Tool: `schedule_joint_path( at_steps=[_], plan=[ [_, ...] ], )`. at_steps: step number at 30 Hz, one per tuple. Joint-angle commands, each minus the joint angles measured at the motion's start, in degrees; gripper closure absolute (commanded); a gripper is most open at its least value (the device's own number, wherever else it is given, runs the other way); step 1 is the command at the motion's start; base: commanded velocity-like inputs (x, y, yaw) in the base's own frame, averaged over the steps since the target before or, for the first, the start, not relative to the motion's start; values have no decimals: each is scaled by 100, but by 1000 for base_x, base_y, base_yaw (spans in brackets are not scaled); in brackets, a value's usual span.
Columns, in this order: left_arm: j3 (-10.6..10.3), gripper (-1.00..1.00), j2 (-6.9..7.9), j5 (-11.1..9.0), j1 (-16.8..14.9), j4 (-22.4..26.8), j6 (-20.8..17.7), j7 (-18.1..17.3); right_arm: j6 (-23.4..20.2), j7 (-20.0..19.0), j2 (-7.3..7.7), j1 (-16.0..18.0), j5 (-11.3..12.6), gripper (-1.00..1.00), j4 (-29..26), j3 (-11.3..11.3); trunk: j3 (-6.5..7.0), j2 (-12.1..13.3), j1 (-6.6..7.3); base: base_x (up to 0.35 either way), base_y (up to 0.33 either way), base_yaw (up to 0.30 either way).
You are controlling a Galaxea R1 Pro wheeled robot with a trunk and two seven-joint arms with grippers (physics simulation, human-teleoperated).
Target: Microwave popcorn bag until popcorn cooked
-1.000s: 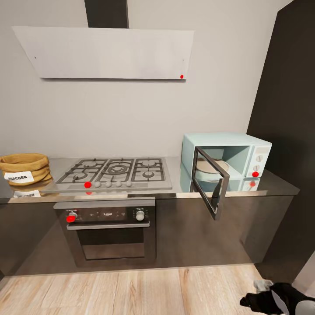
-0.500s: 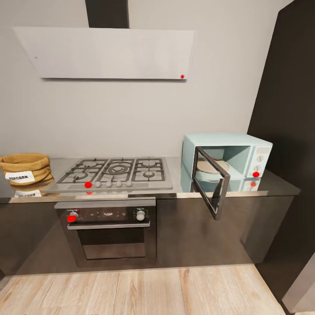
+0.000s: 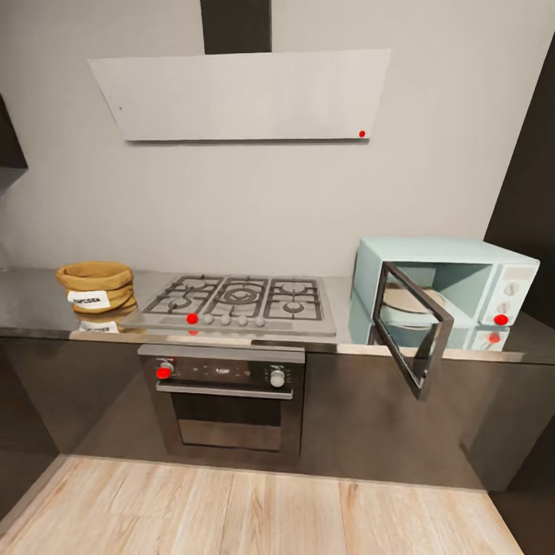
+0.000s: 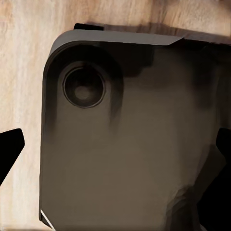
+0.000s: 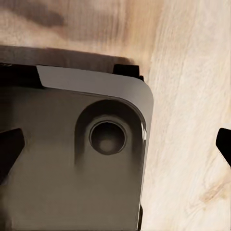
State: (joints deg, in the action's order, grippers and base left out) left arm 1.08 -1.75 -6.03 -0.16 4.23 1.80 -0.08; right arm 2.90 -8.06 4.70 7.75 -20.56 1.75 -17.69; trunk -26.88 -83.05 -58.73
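We see the popcorn bag [image 3: 95, 287] standing near the left end of the countertop [image 3: 31, 308], just beside the gas hob [image 3: 240, 303]. The microwave [image 3: 445, 293] sits at the right end, door swung open. In our wrist views, both the left gripper [image 4: 115, 154] and right gripper [image 5: 118, 144] are spread wide over the robot's grey base [image 4: 125, 144] and wood floor [image 5: 192, 120], holding nothing.

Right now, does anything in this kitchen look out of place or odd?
Only one thing: the pale mint-blue microwave has its dark glass door swung open over the grey steel countertop edge. The tan popcorn bag sits upright, nothing spilled.
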Motion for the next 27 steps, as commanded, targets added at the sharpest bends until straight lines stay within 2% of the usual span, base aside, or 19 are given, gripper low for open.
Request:
schedule_joint_path(
  at_steps=[1, 5, 11, 20, 22, 24, 27],
  plan=[
    [6, -100, -1, -56, -1, -1, 14, -1, 28, 71, -18, 7, -41, -100, 18, -47, -5, -3, 0, 0, 0, 299],
    [6, -100, 4, -57, -1, -1, 14, 5, 42, 230, -37, 7, -37, -100, 18, -48, -5, -3, 0, 0, 0, 300],
    [6, -100, -9, -57, -1, -1, 14, 7, 36, 260, -100, 7, -36, -100, 18, -50, -5, -3, 0, 0, 0, 300],
    [9, -100, 0, -60, -1, 1, 14, 7, 100, 261, -97, 7, -19, -100, 10, -50, -5, -3, 0, 0, 0, 300],
    [13, -100, 7, -109, -1, -1, 14, 8, 92, 261, -100, 7, -17, -100, 11, -50, -5, -3, 0, 0, 0, 300],
    [8, -100, 10, -361, -1, -1, 14, 8, 81, 261, -94, 7, -9, -100, 17, -56, -5, -3, 0, 0, 0, 300],
    [6, -100, 21, -528, -1, 2, 14, 2, 80, 261, -92, 7, -6, -100, 18, -59, -5, -3, 0, 0, 0, 300]
  ],
)
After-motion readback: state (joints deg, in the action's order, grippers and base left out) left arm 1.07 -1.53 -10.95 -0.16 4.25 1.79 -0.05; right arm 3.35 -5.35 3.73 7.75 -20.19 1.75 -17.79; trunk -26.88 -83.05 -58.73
